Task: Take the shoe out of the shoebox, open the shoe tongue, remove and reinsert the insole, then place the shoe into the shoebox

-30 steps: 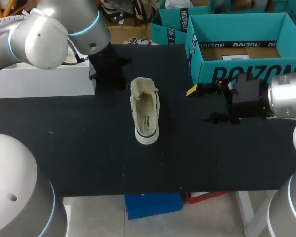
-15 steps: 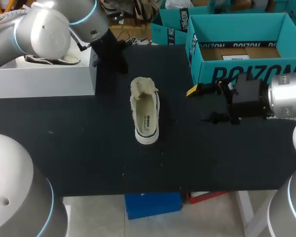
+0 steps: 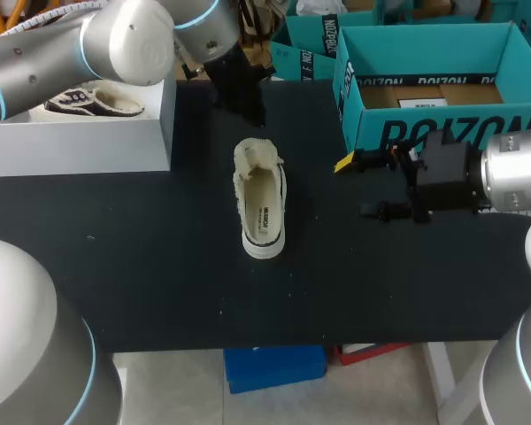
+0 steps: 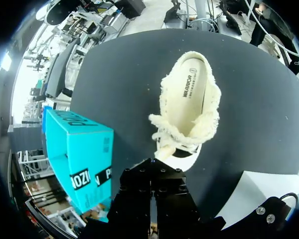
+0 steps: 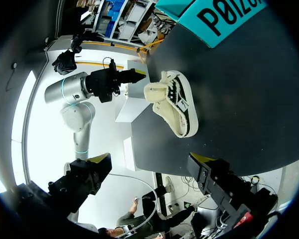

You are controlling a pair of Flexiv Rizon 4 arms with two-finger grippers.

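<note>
Black bench [image 3: 159,266], matte; bare surface lies all round the shoe, widest toward the near edge.

- Cream fleece-lined low shoe with a white rubber sole [image 3: 261,199]: sits mid-bench on its sole, touching nothing else. Long axis runs near edge to far edge, slightly tilted. Heel toward the near edge, toe toward the far edge. Fleece tongue bunched up at the toe end and the insole is exposed. There is a small dark printed mark on the insole near the heel.
- Open teal cardboard shoebox [image 3: 442,88]: far right corner of the bench, well apart from the shoe. Large dark lettering on its front wall; a white label lies inside on the brown floor.
- Open white box [image 3: 80,133]: far left of the bench. A second dark-and-cream shoe [image 3: 93,102] lies inside it.
- My left hand [image 3: 246,97]: hangs over the far edge of the bench, just beyond the shoe's toe and not touching it. From its wrist camera the fingers [image 4: 152,174] are pressed together with nothing between them.
- My right hand [image 3: 358,188]: sits between the shoe and the shoebox front, near the box wall. Its yellow-tipped fingers [image 5: 100,160] are spread wide and hold nothing.
</note>
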